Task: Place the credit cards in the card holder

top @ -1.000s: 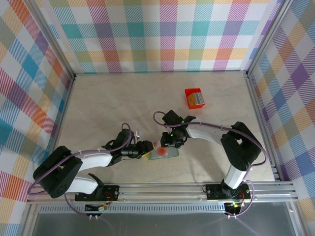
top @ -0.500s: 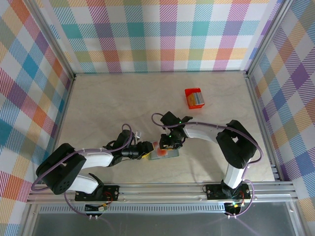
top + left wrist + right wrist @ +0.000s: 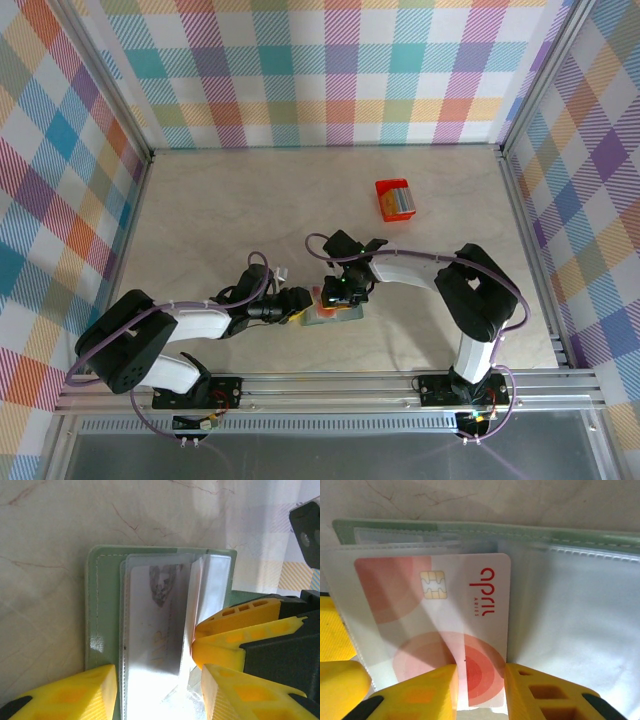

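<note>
– Where is the card holder?

– It lies open on the table, near the front edge, between the two arms. It is green, with clear sleeves fanned out.

– What does the right gripper have in front of it?

– A credit card, white with red circles and a chip. The fingers stand a little apart at its near edge. The far part of the card sits under a clear sleeve of the holder.

– And the left gripper?

– It comes in from the other side. One finger lies over the green cover and the other is past the sleeves, so they stand fairly wide apart. I cannot tell whether they grip or only straddle.

– Anything else?

– A small red box, well apart, farther back on the right.
</note>
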### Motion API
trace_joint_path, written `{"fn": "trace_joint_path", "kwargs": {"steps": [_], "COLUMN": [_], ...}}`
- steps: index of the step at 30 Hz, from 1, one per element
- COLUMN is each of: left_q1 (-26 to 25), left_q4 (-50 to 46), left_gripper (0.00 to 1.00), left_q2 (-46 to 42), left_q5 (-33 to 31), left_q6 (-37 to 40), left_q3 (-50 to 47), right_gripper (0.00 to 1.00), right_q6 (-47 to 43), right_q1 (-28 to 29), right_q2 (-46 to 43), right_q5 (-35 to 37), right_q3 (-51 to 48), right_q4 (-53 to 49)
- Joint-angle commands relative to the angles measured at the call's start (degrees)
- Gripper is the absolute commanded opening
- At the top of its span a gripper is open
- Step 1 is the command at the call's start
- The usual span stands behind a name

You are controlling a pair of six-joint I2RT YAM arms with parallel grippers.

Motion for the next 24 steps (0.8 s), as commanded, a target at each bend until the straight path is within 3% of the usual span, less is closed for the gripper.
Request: {"fn": "trace_joint_path", "kwargs": {"steps": [1, 11, 24], "left_q1": [-0.49, -0.49, -0.49], "left_q4": [1.39, 1.66, 3.28], "left_gripper": [0.48, 0.47, 0.43], "left_q2": [0.77, 0.15, 1.65], "left_q5": [-0.17, -0.66, -0.71], "left_q6": [-0.31, -0.45, -0.70], "left_q3": [-1.14, -1.93, -2.22], "right_gripper": [0.29, 0.26, 0.19], "right_q6": [1.78, 4.15, 4.67], "right_q1": [0.52, 0.50, 0.50], "right_q2": [0.07, -4.47, -1.15], "right_q5": [-2.72, 1.59, 6.64], "right_q3": [0.37, -0.61, 1.86], "right_q4": [1.14, 1.18, -1.00]}}
